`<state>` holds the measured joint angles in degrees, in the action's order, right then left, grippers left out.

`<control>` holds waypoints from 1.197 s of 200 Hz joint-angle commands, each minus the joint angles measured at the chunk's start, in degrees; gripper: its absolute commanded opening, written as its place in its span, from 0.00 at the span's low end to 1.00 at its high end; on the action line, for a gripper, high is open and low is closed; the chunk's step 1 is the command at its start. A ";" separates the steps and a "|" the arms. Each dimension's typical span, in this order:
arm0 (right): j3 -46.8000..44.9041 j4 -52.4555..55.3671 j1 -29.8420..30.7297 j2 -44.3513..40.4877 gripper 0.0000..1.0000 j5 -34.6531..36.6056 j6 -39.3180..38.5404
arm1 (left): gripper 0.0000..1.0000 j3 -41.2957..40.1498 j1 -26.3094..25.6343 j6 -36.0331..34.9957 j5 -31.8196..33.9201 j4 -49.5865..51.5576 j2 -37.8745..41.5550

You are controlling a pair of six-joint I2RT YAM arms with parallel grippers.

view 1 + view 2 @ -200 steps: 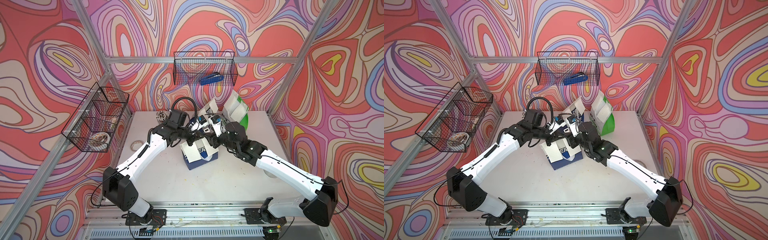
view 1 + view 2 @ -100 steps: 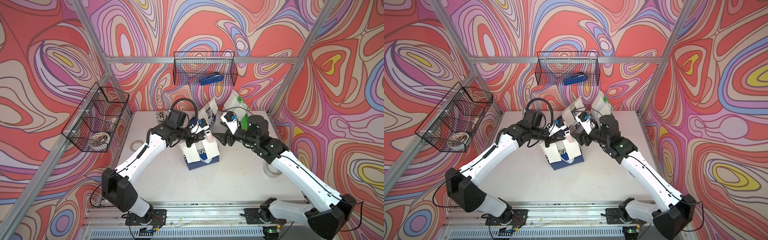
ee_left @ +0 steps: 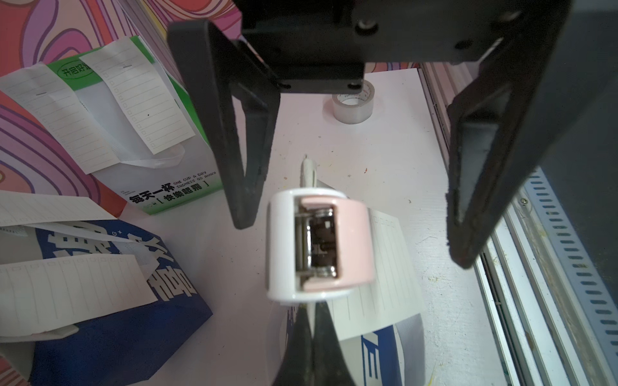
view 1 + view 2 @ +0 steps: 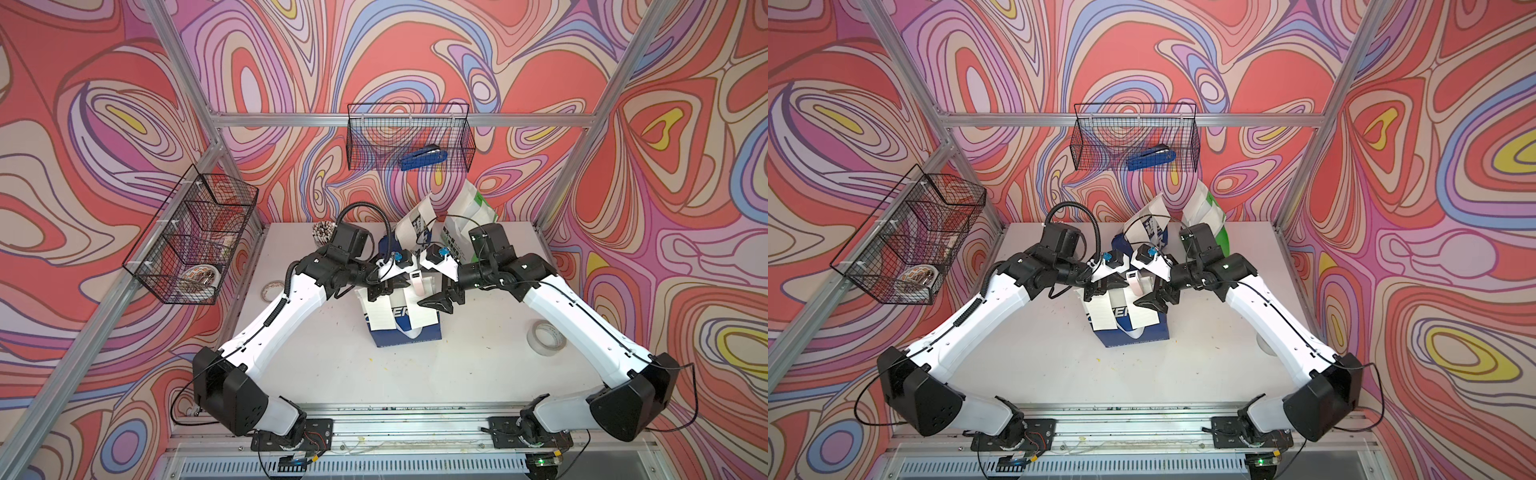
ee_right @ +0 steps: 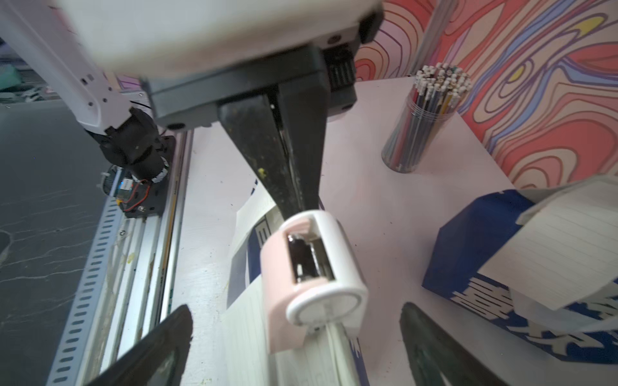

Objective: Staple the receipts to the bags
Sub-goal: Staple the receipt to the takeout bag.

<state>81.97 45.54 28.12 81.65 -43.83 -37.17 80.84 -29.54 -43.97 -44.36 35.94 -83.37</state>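
Note:
The blue-white CHEERFUL bag [image 4: 405, 332] stands mid-table with a lined receipt [image 4: 380, 318] over its face. My left gripper [image 3: 312, 334] is shut on the bag's top edge together with the receipt. A pink-white stapler [image 3: 317, 244] sits astride that edge just past its fingertips. My right gripper [image 5: 296, 312] is open, and its fingers [image 3: 240, 150] stand either side of the stapler without touching it. Behind, the blue-white bag with Chinese characters [image 3: 117, 317] and the green-white bag [image 3: 174, 187] each carry receipts [image 3: 140, 100].
A blue stapler [image 4: 424, 158] lies in the wire basket on the back wall. Another wire basket [image 4: 191, 237] hangs on the left wall. A tape roll [image 4: 545, 336] sits at the right and a pen cup [image 5: 421, 117] at the back left.
My right gripper's jaws have spread wide. Its arm swung back toward the right and came in again beside the pink stapler. The left gripper has kept its hold.

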 commanded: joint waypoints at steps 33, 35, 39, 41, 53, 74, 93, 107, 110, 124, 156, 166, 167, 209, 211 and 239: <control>6.01 6.22 -0.15 6.98 0.83 -7.14 -0.19 | 0.00 1.52 0.23 -4.04 -4.82 -0.06 1.96; 5.96 6.09 -0.16 7.02 0.83 -7.01 -0.08 | 0.00 1.69 0.26 -3.92 -4.74 0.08 1.91; 5.91 5.98 -0.14 7.12 0.83 -6.68 0.16 | 0.00 1.92 0.27 -3.60 -4.58 0.16 1.87; 5.92 5.90 -0.18 7.08 0.83 -6.50 0.19 | 0.00 2.06 0.23 -3.48 -4.59 0.28 1.80; 5.68 5.76 -0.17 7.13 0.83 -5.64 0.42 | 0.00 2.48 0.27 -3.46 -4.82 0.87 1.56; 4.66 4.28 -0.15 6.52 0.83 -3.88 1.24 | 0.00 2.31 0.22 -3.49 -4.97 0.70 1.67; 4.27 3.12 -0.12 6.53 0.74 -3.32 1.78 | 0.00 2.31 0.25 -3.33 -5.03 0.47 1.64; 4.31 3.05 -0.17 6.80 0.61 -4.03 1.69 | 0.00 2.22 0.18 -3.24 -5.21 0.20 1.56; 4.38 3.13 -0.17 6.90 0.58 -4.14 1.58 | 0.00 2.22 0.26 -3.17 -5.27 0.18 1.55; 4.77 3.65 -0.19 7.42 0.33 -5.02 0.69 | 0.00 2.22 0.19 -3.14 -5.27 0.10 1.60; 6.66 5.74 -0.19 9.06 0.00 -8.25 -2.04 | 0.00 2.22 0.27 -3.06 -4.81 0.26 1.81; 5.75 3.73 -0.20 8.61 0.00 -8.21 -1.40 | 0.00 2.22 0.27 -3.23 -4.67 0.44 1.93; 5.57 3.23 -0.22 8.40 0.00 -8.09 -1.17 | 0.00 2.22 0.27 -3.19 -4.68 0.44 1.96; -2.58 -13.55 -0.24 -0.18 0.61 -0.10 7.87 | 0.00 1.48 0.23 -2.11 -2.27 0.45 2.44; -3.00 -14.54 -0.19 -0.70 0.62 0.46 8.40 | 0.00 1.44 0.24 -1.90 -2.10 0.38 2.47; -9.80 -29.06 -0.17 -6.89 0.71 11.59 18.63 | 0.00 1.45 0.27 6.79 4.05 -2.10 2.45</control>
<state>76.09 33.06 28.18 80.07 -42.70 -28.58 80.49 -29.21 -44.01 -43.42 37.91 -83.02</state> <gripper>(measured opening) 0.678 0.052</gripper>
